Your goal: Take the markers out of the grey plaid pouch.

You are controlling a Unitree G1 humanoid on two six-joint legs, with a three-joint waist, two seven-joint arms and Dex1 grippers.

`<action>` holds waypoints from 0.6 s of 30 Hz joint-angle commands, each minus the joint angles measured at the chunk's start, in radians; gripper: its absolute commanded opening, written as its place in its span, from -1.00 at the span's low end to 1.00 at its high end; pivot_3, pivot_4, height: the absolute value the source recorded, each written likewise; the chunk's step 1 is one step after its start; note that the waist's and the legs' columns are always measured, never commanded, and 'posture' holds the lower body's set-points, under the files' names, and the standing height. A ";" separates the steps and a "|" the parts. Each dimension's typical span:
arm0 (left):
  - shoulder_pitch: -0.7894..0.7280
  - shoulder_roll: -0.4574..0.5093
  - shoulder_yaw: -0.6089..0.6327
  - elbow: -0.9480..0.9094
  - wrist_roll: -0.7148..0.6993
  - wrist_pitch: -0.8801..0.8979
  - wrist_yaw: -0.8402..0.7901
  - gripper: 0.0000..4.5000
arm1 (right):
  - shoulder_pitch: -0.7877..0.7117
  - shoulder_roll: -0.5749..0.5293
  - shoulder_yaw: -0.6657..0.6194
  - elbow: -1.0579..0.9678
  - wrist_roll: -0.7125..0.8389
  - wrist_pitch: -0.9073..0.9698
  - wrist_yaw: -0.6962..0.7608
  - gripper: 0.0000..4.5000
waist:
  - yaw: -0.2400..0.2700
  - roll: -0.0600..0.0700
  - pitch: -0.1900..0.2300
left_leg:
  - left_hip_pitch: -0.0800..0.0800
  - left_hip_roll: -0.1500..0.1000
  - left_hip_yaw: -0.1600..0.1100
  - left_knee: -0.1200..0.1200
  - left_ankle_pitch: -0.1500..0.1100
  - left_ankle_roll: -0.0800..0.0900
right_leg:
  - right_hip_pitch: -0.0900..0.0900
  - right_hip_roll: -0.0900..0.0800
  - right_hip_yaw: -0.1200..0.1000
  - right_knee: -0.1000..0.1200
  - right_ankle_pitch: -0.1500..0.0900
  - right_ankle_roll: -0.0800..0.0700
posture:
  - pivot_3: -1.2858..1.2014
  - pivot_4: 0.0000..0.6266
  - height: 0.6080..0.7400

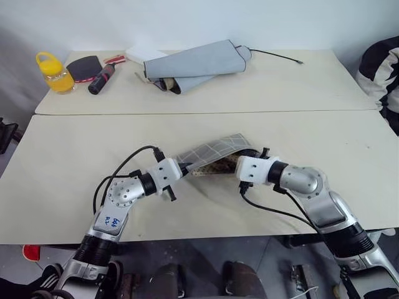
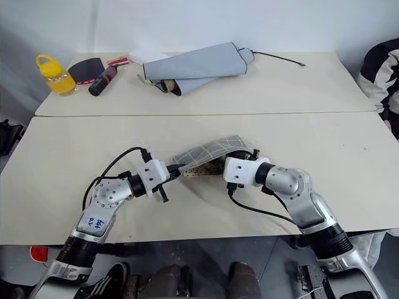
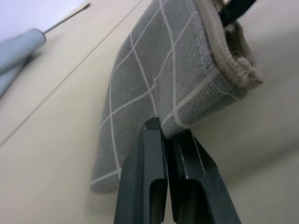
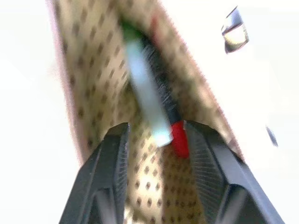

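The grey plaid pouch (image 1: 212, 151) hangs lifted over the middle of the near table between my two grippers. My left gripper (image 3: 168, 135) is shut on the pouch's bottom edge. My right gripper (image 4: 156, 135) reaches into the pouch's open mouth, where the brownish dotted lining (image 4: 88, 84) shows. Its fingers stand apart with the markers' ends between them. One marker (image 4: 147, 88) has a pale barrel and a green far end. The other marker (image 4: 180, 140) is dark with a red near end, close against one finger. In the left eye view the right gripper (image 1: 234, 166) meets the pouch's mouth.
On the far table lie a rolled plain grey fabric (image 1: 196, 65), a yellow bottle (image 1: 55, 71), a black-and-red handled object (image 1: 100, 78) and a thin cable (image 1: 274, 56). A seam (image 1: 206, 113) divides the two tables. A person's sleeve (image 1: 383, 68) is at the right edge.
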 commanded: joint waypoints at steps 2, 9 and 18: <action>-0.029 -0.062 0.018 -0.138 -0.158 0.195 -0.019 -1.00 | -0.073 -0.075 -0.037 -0.076 0.111 0.103 0.176 -0.06 | 0.001 0.000 0.000 | 0.000 0.000 0.000 0.000 0.000 0.000 | 0.000 0.000 0.000 0.000 0.000 0.000 | 0.03 -0.52 1.00; -0.099 -0.112 0.022 -0.231 -0.382 0.614 -0.041 -1.00 | -0.278 -0.205 -0.002 0.073 0.211 0.107 0.472 -0.06 | -0.001 0.000 0.000 | 0.000 0.000 0.000 0.003 0.000 0.001 | 0.001 0.000 0.000 0.000 0.000 0.000 | 0.03 -0.52 1.00; -0.147 -0.201 0.113 -0.225 -0.571 0.919 0.056 -1.00 | -0.363 -0.230 0.086 0.210 0.160 0.099 0.626 -0.06 | -0.002 -0.001 0.001 | -0.001 0.000 0.000 0.004 0.000 0.001 | 0.001 0.000 0.000 0.000 0.000 0.000 | 0.03 -0.52 1.00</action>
